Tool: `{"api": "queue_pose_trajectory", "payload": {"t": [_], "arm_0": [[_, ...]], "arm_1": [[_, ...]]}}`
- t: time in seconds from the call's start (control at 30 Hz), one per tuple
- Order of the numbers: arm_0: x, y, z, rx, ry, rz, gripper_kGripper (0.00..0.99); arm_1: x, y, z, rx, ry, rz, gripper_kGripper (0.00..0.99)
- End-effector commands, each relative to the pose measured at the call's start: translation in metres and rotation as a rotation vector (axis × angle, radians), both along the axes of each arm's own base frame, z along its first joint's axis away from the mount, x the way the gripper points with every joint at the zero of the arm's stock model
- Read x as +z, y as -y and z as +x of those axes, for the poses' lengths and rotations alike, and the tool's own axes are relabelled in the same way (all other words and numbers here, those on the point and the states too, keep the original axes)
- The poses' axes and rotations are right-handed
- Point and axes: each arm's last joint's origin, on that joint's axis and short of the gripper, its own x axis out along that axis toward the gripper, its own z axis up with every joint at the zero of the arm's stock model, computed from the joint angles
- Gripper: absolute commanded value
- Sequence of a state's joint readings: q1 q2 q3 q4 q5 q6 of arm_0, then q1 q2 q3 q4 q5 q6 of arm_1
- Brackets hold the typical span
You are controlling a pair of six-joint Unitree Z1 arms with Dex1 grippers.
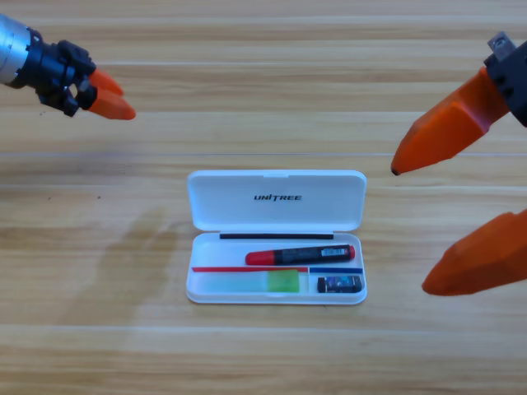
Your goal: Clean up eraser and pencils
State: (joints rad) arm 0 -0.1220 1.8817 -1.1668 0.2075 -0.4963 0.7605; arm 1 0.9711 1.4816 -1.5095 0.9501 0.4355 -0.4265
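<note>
You see a wooden table (263, 49). On it the white case (276, 200) lies open. Inside it, the red pencil (300, 255) and the green block (251, 283) lie sideways, with the eraser (340, 285) beside the green one. Left gripper (109, 95), up left of the case, looks closed. Right gripper (432, 222), right of the case, is spread wide.

The left gripper (115, 96) has a black, knobbly body of blocky lobes and two short orange jaws that taper to rounded tips. Behind the black body sits a smooth silver-grey metal cylinder, the last part of the left arm (10, 51) that shows. The right gripper (416, 226) shows much larger: two thick orange jaws, wedge-shaped, narrowing to blunt points, the upper one with a small dark tip. At the root of the upper jaw is a black housing, and above that a small grey metal bracket with a hole.
</note>
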Motion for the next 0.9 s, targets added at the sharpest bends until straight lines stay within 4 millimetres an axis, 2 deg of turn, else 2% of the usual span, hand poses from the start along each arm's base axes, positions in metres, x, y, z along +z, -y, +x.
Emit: {"api": "queue_pose_trajectory", "payload": {"t": [0.03, 0.27, 0.57, 0.7, 0.9], "arm_0": [[-0.022, 0.021, -0.004, -0.061, -0.074, -0.026, 0.0], [-0.031, 0.047, -0.011, -0.123, -0.079, -0.006, 0.0], [-0.058, 0.085, -0.015, -0.206, -0.13, 0.053, 0.0], [-0.065, 0.096, -0.016, -0.225, -0.142, 0.072, 0.0], [-0.063, 0.103, -0.018, -0.232, -0.137, 0.081, 0.0]], "arm_1": [[-0.017, -0.013, 0.009, 0.009, -0.035, -0.024, 0.931], [-0.019, -0.014, 0.009, 0.009, -0.037, -0.028, 0.931], [-0.02, -0.014, 0.009, 0.009, -0.04, -0.032, 0.931], [-0.02, -0.015, 0.01, 0.009, -0.041, -0.033, 0.931], [-0.021, -0.015, 0.009, 0.012, -0.042, -0.034, 0.931]]}}
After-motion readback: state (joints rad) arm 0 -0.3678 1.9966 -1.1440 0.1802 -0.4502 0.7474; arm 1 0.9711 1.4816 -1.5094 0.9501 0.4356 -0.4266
